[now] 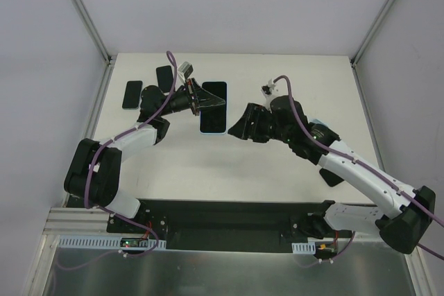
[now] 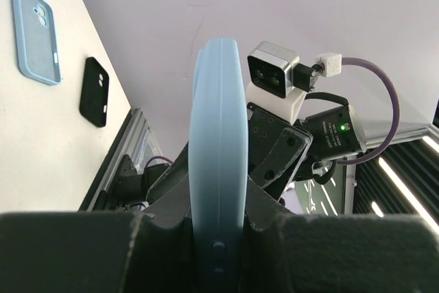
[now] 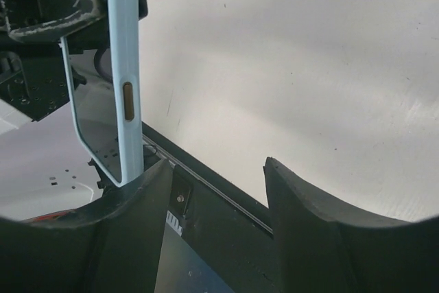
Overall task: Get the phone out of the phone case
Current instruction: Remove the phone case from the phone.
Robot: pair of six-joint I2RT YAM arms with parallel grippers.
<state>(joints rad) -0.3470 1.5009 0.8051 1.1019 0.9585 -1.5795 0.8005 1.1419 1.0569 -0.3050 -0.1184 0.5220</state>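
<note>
The phone (image 1: 214, 104), black screen up, sits in a light-blue phone case (image 1: 211, 130) and is held off the table. My left gripper (image 1: 197, 99) is shut on the cased phone's left edge. In the left wrist view the phone case (image 2: 218, 169) stands edge-on between the jaws. My right gripper (image 1: 242, 127) is open beside the phone's lower right corner. In the right wrist view the phone case (image 3: 124, 66) hangs just left of the left finger (image 3: 140, 217), outside the gap, and nothing lies between the fingers of the right gripper (image 3: 216, 164).
Two black slabs (image 1: 132, 94) (image 1: 164, 76) lie at the table's back left. An empty light-blue case (image 2: 34, 32) and a black case (image 2: 94, 92) lie on the table near the right arm. The table's middle lies under my right gripper.
</note>
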